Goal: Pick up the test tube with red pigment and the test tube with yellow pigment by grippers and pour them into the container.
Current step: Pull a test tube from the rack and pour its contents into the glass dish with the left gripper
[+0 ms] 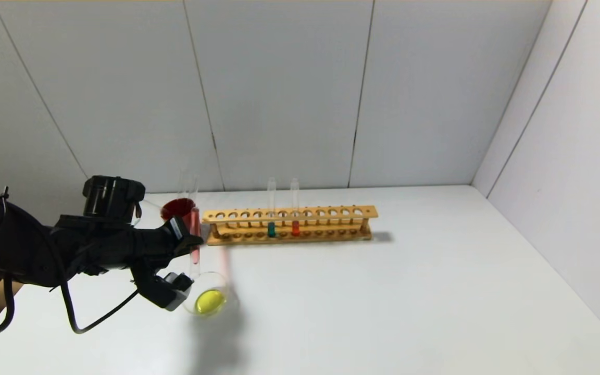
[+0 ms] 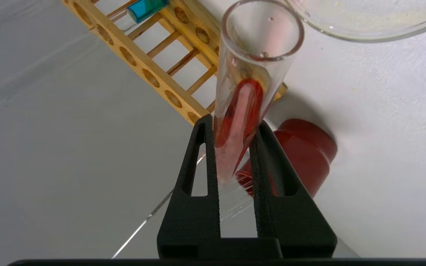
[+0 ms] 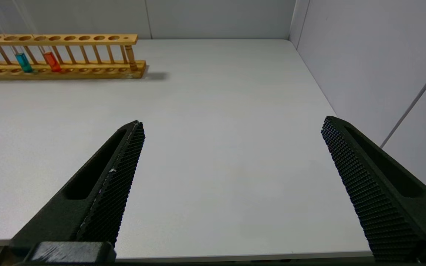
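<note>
My left gripper (image 1: pixel 190 244) (image 2: pixel 234 123) is shut on the test tube with red pigment (image 1: pixel 195 234) (image 2: pixel 242 107). The tube is tilted, its open mouth points toward the container (image 1: pixel 210 301) (image 2: pixel 364 26), and red liquid is spread along its inside. The container is a shallow clear glass dish just below the gripper, with a pool of yellow liquid in it. The test tube with yellow pigment is out of view. My right gripper (image 3: pixel 232 122) stands open over bare table on the right, holding nothing.
A wooden rack (image 1: pixel 289 225) (image 3: pixel 57 55) stands behind the dish, holding a green-liquid tube (image 1: pixel 271 229) (image 3: pixel 23 62) and a red-orange one (image 1: pixel 295 227) (image 3: pixel 52 61). A dark red cup (image 1: pixel 178 208) (image 2: pixel 301 151) sits at the rack's left end. White walls close the back and right.
</note>
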Controlling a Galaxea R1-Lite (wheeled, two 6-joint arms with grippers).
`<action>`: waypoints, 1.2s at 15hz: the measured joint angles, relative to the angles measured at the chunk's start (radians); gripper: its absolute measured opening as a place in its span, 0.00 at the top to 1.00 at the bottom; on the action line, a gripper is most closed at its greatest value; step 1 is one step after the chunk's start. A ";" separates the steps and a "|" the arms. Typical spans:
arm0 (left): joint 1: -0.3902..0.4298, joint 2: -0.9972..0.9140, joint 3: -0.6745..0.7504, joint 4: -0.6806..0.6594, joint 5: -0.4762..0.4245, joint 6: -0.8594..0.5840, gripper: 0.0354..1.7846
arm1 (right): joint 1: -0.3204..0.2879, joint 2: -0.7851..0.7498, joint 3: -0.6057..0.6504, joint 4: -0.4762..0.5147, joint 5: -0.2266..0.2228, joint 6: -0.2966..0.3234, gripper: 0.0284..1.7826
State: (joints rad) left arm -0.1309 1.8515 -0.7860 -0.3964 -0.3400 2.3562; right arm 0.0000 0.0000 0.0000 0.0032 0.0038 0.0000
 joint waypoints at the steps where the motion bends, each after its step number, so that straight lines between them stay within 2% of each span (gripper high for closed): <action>1: 0.000 0.001 -0.004 0.000 0.000 0.019 0.85 | 0.000 0.000 0.000 0.000 0.000 0.000 0.02; 18: -0.002 0.035 -0.047 0.013 0.004 0.146 0.85 | 0.000 0.000 0.000 0.000 0.000 0.000 0.02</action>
State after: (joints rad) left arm -0.1326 1.8862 -0.8332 -0.3838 -0.3362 2.5021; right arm 0.0000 0.0000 0.0000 0.0032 0.0043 0.0000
